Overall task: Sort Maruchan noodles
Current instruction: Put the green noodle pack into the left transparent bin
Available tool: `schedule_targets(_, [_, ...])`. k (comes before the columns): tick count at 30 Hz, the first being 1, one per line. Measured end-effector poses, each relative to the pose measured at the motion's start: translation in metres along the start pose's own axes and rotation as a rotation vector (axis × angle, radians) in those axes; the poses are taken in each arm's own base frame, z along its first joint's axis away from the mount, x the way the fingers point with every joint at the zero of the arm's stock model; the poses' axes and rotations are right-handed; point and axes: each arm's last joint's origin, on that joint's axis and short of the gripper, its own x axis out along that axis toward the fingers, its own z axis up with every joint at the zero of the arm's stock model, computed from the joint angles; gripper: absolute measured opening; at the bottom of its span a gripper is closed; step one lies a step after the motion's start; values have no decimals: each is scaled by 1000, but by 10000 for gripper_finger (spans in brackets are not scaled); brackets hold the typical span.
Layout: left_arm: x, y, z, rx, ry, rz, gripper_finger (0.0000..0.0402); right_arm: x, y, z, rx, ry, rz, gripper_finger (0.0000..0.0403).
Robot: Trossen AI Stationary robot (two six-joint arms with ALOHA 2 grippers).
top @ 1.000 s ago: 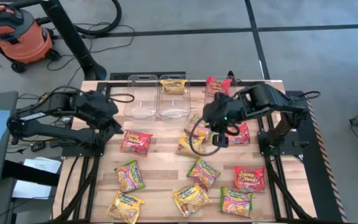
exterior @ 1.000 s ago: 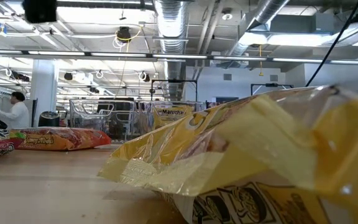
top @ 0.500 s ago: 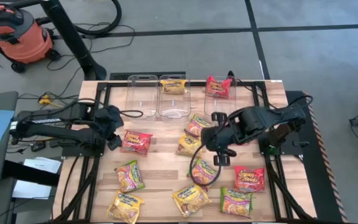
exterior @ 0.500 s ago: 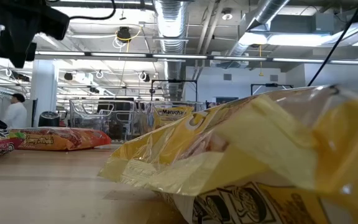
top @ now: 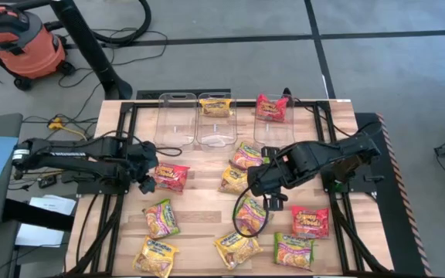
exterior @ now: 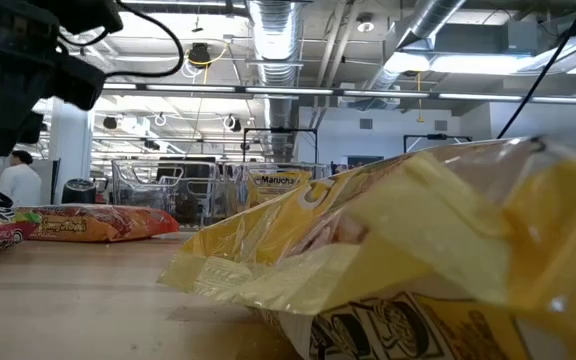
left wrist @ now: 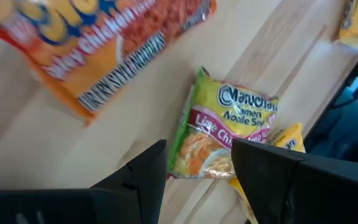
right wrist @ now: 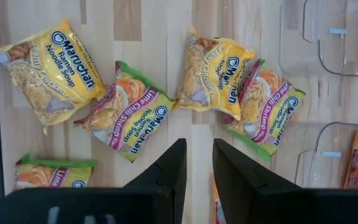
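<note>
Seemingly, red packet [top: 170, 177] lies flat, long axis crosswise, beside left claw [top: 147, 182].

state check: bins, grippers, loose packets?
left bin: no packet in it
middle bin: holds one yellow packet
right bin: holds one red packet
left gripper: open, holding nothing, beside the red packet on the table
right gripper: open, holding nothing, above the loose packets
green packet: flat on the wooden table, unsorted
</note>
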Motion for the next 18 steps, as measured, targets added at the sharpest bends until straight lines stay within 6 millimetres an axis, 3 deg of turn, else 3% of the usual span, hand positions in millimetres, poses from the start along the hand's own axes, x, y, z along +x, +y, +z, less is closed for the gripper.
schedule_targets(18, [52,14,-16,-37,22,-66,167,0,0,2,-10,-14,4,102])
